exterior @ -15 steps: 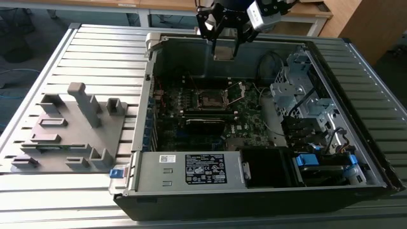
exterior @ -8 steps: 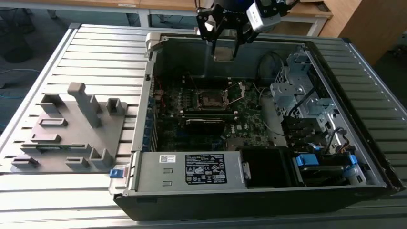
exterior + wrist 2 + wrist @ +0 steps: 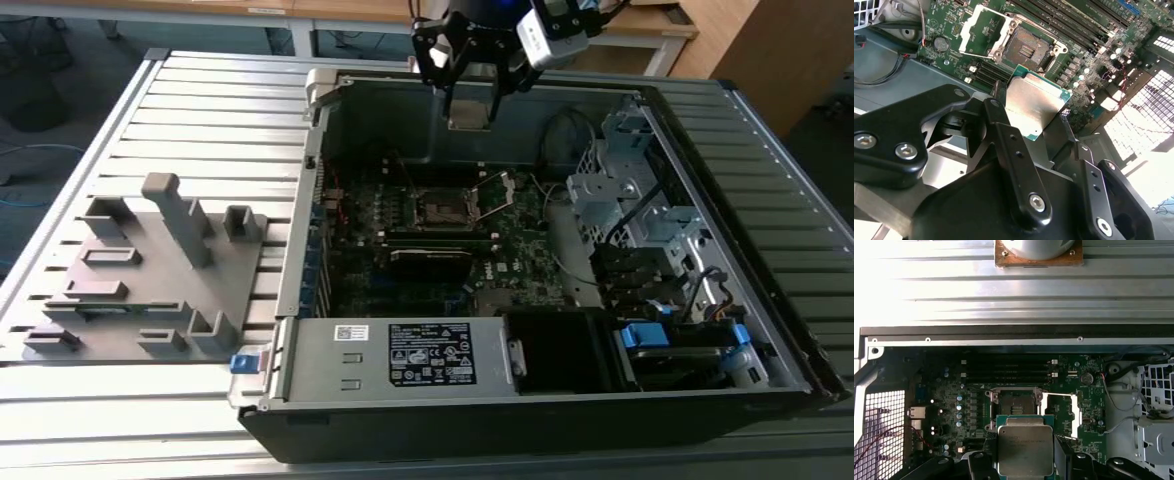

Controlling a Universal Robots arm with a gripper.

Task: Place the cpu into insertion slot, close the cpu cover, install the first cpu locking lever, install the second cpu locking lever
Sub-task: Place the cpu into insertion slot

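Note:
My gripper (image 3: pixel 470 100) hangs above the motherboard in the open computer case and is shut on the cpu (image 3: pixel 467 112), a flat square chip with a silver-grey top. In both wrist views the cpu (image 3: pixel 1036 102) (image 3: pixel 1025 450) sits clamped by its edges between the two black fingers (image 3: pixel 999 112). The insertion slot (image 3: pixel 441 208) (image 3: pixel 1030 47) (image 3: pixel 1014 407) lies on the green motherboard below, square, dark-centred and uncovered. The cpu cover (image 3: pixel 983 29) (image 3: pixel 1061 412), a silver window frame, is swung open beside the slot. The cpu is well above the slot and not touching it.
The case walls (image 3: pixel 320 150) ring the motherboard. Long black memory slots (image 3: pixel 1009 370) run beside the socket. A drive cage (image 3: pixel 627 190) with cables stands at the exterior view's right, a power supply (image 3: pixel 400 355) in front. A grey fixture block (image 3: pixel 147 270) lies on the slatted table.

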